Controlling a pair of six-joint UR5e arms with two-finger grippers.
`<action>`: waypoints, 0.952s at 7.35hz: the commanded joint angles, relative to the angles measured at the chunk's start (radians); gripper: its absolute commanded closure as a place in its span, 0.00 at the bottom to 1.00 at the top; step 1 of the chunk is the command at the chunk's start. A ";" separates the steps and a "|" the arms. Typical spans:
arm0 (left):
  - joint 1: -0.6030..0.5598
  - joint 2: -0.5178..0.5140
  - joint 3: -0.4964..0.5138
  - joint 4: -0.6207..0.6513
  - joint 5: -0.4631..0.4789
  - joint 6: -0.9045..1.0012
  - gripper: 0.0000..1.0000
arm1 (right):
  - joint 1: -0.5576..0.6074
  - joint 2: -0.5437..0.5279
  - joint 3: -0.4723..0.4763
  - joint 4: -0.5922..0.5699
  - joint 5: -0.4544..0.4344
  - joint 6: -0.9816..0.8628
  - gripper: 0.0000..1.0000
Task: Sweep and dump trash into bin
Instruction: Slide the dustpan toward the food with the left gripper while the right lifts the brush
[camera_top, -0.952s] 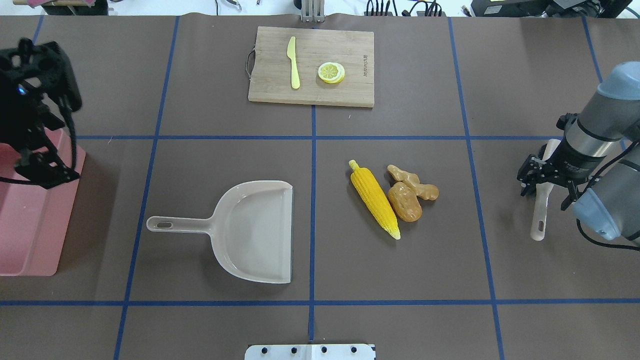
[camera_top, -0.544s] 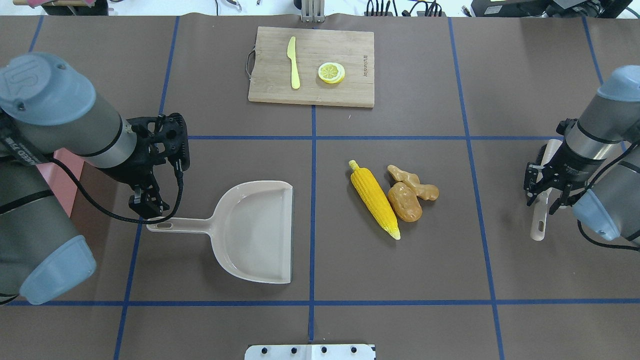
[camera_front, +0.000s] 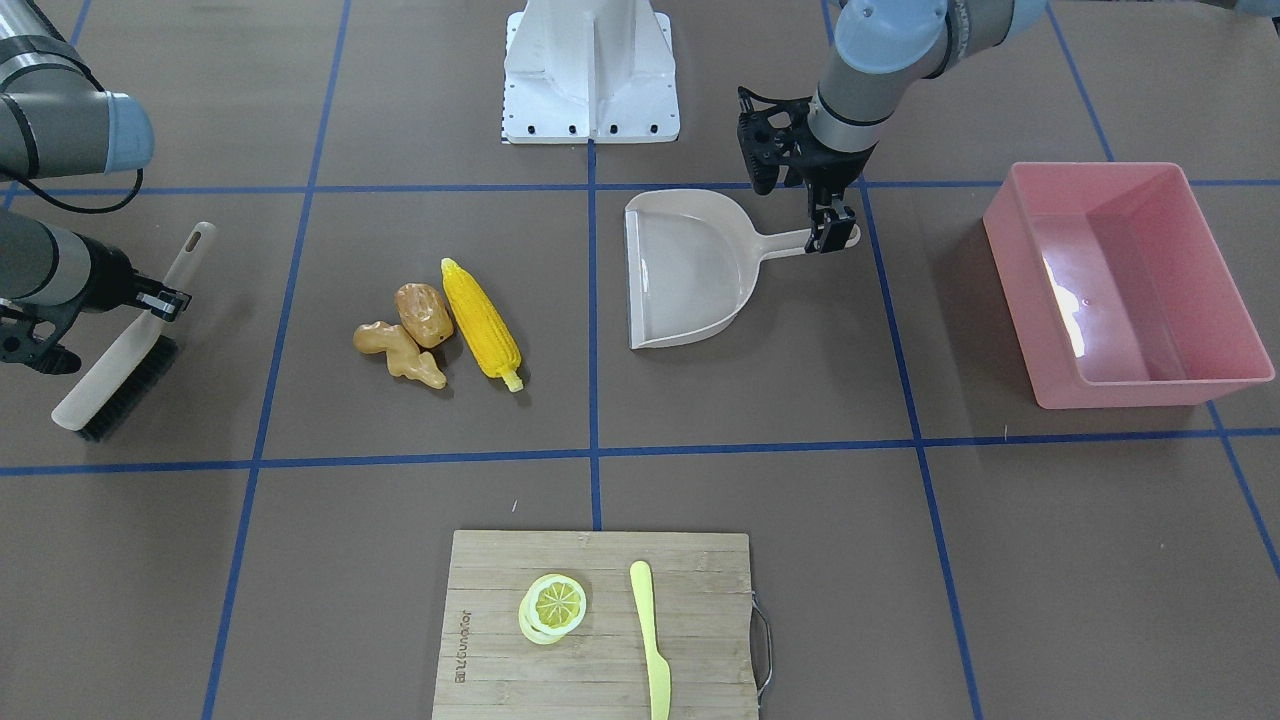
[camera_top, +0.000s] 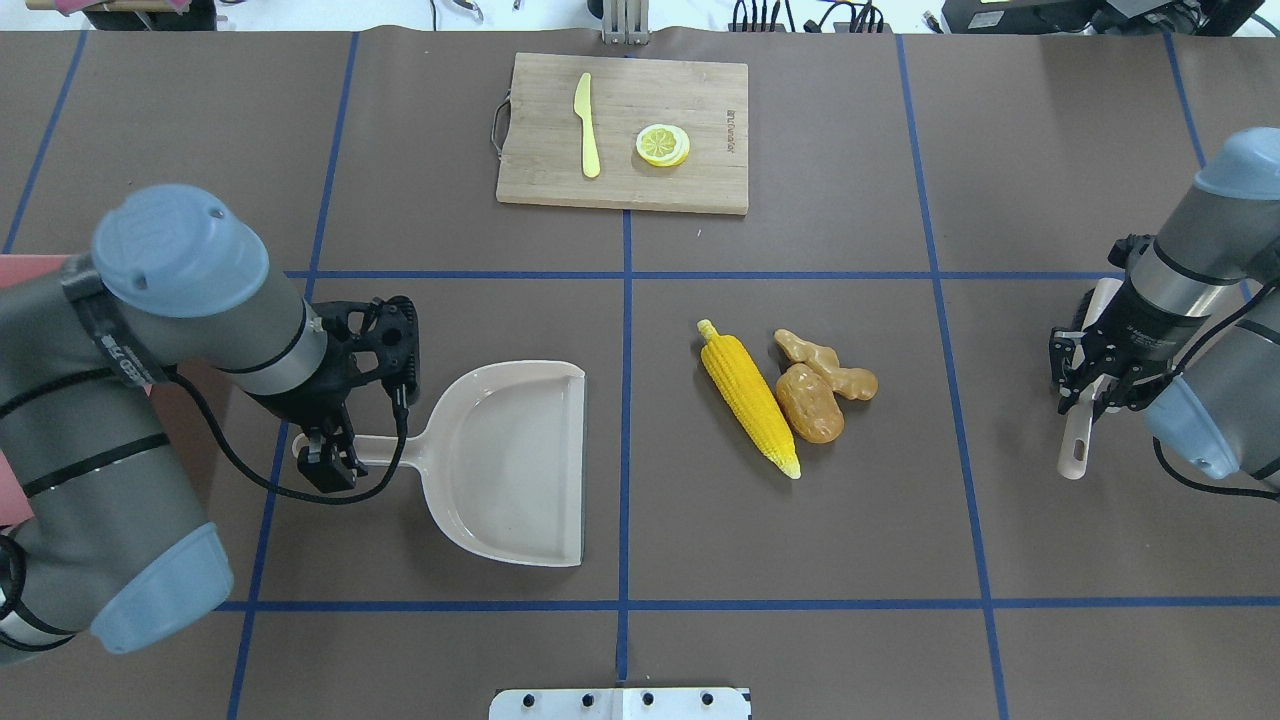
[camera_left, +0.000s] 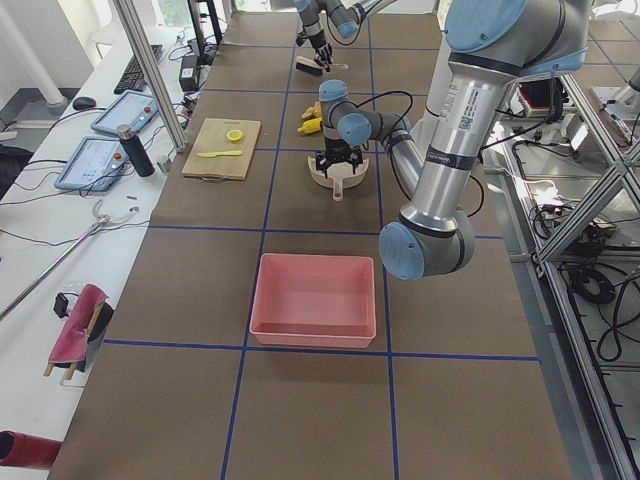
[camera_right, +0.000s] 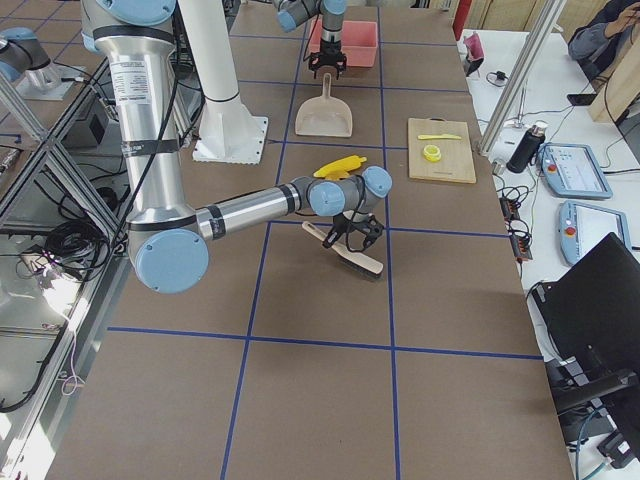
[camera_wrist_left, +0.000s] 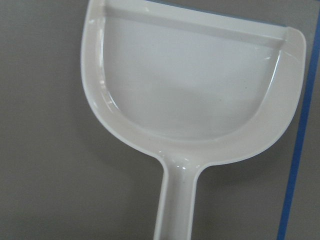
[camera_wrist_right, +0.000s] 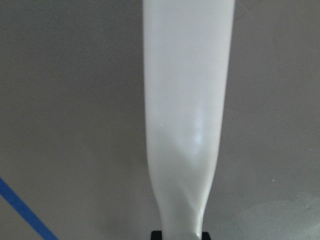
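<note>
The trash lies right of centre: a yellow corn cob (camera_top: 750, 400), a glossy brown potato lump (camera_top: 810, 403) and a tan ginger root (camera_top: 825, 365), touching one another. The pink bin (camera_front: 1020, 270) stands at the table's left end, mostly hidden behind my left arm in the overhead view. My left gripper (camera_top: 325, 462) is open, its jaws well above the far end of the beige dustpan's handle; the dustpan (camera_top: 510, 460) lies flat. My right gripper (camera_top: 1088, 395) is shut on the handle of a white brush (camera_top: 1078, 445) at the right end.
A wooden cutting board (camera_top: 700, 100) at the far edge holds a yellow knife (camera_top: 587, 125) and a lemon slice (camera_top: 662, 145). The robot's base plate (camera_top: 620, 703) sits at the near edge. Blue tape lines cross the brown table.
My left arm has swung from above the bin to the dustpan's handle and come down to hover above it. My right gripper's fingers have narrowed around the brush handle.
</note>
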 joint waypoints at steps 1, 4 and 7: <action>0.019 0.016 0.064 -0.099 0.021 -0.008 0.01 | 0.062 -0.026 0.070 -0.003 0.011 -0.076 1.00; 0.022 0.039 0.093 -0.172 0.024 -0.010 0.01 | 0.100 -0.128 0.188 0.000 0.003 -0.148 1.00; 0.022 0.038 0.112 -0.190 0.022 -0.010 0.01 | 0.105 -0.122 0.230 -0.007 0.012 -0.153 1.00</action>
